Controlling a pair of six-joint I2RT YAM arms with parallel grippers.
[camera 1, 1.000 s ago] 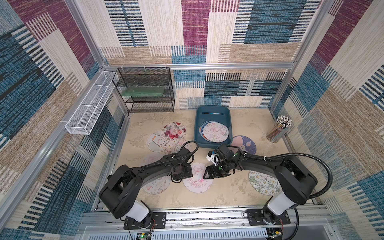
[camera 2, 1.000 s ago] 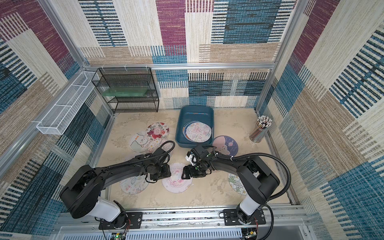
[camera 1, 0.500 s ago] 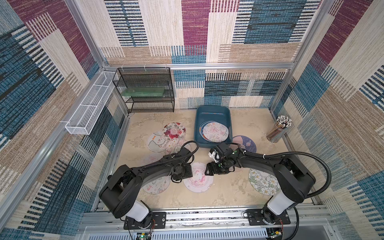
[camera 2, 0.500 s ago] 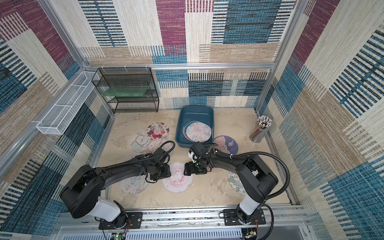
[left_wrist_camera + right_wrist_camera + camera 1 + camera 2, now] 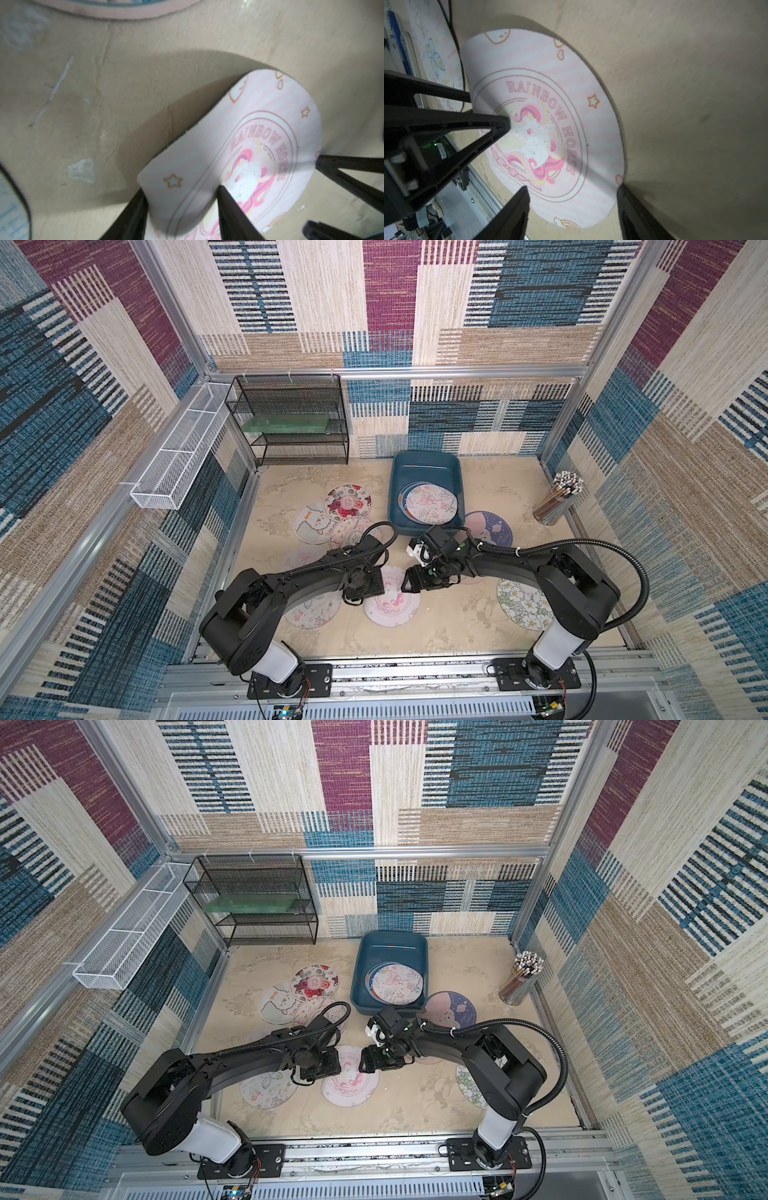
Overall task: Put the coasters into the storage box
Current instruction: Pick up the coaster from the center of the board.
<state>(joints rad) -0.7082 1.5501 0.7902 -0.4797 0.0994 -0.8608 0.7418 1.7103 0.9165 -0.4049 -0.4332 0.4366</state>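
Two grippers meet over a pink coaster [image 5: 390,605] printed "Rainbow Horse", which lies near the middle of the table [image 5: 457,630], a little toward its front edge. The left gripper [image 5: 181,190] reaches in from the coaster's left side with jaws half spread. One finger rests on the printed face and the other sits at the rim, which is tipped up off the table and casts a shadow beneath. The right gripper [image 5: 573,187] comes in from the opposite side with jaws spread wide, one finger over the face and the other just outside the rim. Neither pair is clamped on the mat. The box [image 5: 426,460] stands against the table's back edge, right of centre, well apart from the pink coaster, with a stack of coasters [image 5: 430,504] lying flat inside. A dark blue coaster [image 5: 492,529] lies just beside the box's front right corner, a floral coaster [image 5: 348,501] lies left of the box, and a white-flowered coaster [image 5: 523,605] lies near the table's right edge
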